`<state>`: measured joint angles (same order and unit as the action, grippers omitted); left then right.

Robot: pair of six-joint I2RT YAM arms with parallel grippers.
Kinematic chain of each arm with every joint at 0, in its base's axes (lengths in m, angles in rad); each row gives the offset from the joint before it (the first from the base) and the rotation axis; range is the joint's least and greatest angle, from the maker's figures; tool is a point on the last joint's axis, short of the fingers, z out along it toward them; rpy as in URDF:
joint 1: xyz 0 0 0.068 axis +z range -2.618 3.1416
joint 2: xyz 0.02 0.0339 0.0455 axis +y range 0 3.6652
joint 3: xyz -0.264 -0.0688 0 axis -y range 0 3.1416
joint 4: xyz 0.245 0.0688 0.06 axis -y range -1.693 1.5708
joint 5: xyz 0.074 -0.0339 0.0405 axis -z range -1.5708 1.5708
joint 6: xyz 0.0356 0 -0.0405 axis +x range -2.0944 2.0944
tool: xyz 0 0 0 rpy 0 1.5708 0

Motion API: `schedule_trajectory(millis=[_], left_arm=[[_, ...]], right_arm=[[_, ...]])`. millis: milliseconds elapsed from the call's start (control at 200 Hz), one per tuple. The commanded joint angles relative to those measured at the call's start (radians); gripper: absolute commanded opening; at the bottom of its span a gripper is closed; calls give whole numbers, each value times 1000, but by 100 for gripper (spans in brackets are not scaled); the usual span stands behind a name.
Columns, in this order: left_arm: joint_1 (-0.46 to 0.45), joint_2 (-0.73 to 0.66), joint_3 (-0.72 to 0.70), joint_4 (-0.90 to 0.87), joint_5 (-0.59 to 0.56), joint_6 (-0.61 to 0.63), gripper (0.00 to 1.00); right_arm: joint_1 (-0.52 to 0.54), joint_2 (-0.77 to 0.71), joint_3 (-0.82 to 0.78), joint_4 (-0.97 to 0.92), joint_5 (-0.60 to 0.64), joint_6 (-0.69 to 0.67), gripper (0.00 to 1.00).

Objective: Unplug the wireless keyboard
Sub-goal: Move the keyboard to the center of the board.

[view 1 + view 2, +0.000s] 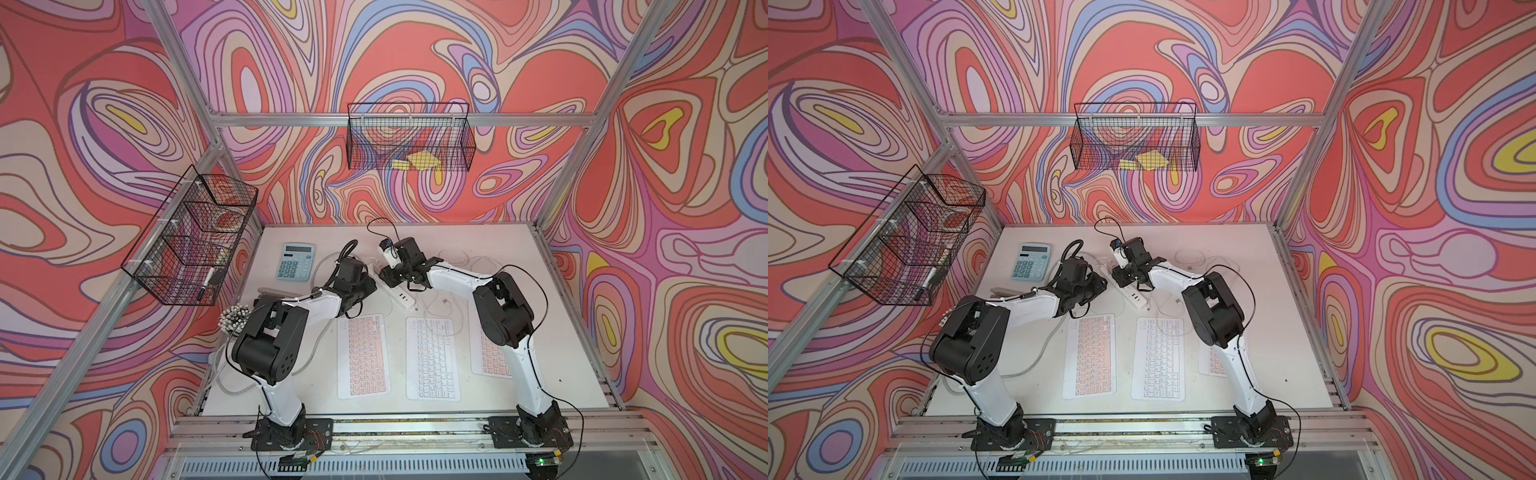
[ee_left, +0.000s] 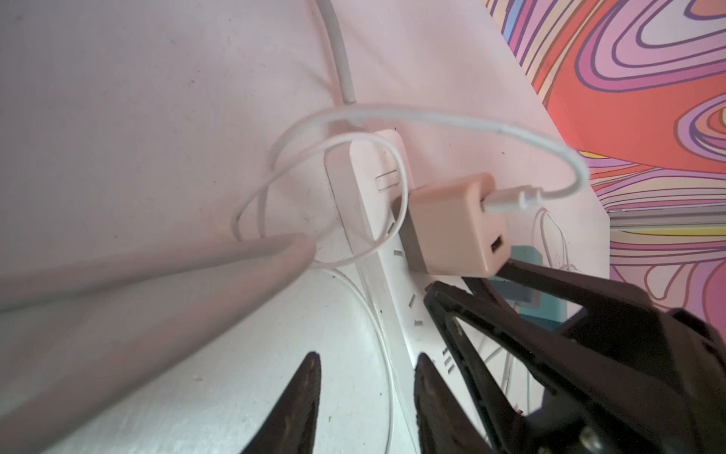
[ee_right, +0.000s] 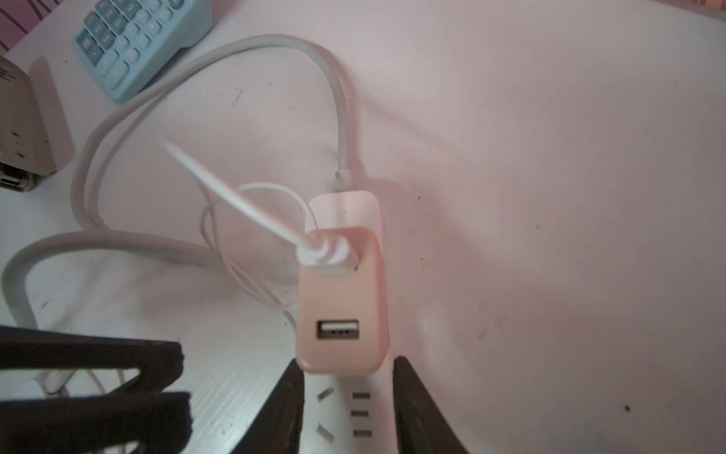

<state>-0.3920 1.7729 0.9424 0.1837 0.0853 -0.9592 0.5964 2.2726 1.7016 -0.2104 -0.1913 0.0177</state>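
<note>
Three flat keyboards lie at the front: a pink one [image 1: 363, 357], a white one [image 1: 432, 359] and another pink one [image 1: 492, 357] half hidden by my right arm. Behind them a white power strip [image 1: 401, 297] carries a pink charger [image 3: 340, 298] with a thin white USB cable [image 3: 326, 253] plugged into one port; the other port is bare. I cannot tell which keyboard that cable reaches. My right gripper [image 3: 347, 389] hovers open over the strip by the charger. My left gripper [image 2: 367, 377] hovers open at the strip [image 2: 396, 251], the strip's edge and the thin cable showing between its fingers.
A blue calculator [image 1: 296, 262] sits at the back left, with the strip's thick grey cord [image 3: 338, 98] looping near it. A bunch of small white flowers stands at the left edge. Wire baskets [image 1: 409, 137] hang on the walls. A loose cable end [image 1: 444, 301] lies behind the white keyboard.
</note>
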Motion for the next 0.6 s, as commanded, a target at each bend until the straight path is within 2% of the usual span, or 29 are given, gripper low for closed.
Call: schedule_trajectory(millis=[0,285,596], left_arm=[[-13,2,-5,-19,-33,-37,41],[-18,53,21,-20,-43,-64,41],[2,145,82,48,-14,-100,42]], right_arm=[[0,-28,-9,62,24,-11,38],[-6,13,61,62,-3,-19,39],[-11,44,89,54,-34,-16,31]])
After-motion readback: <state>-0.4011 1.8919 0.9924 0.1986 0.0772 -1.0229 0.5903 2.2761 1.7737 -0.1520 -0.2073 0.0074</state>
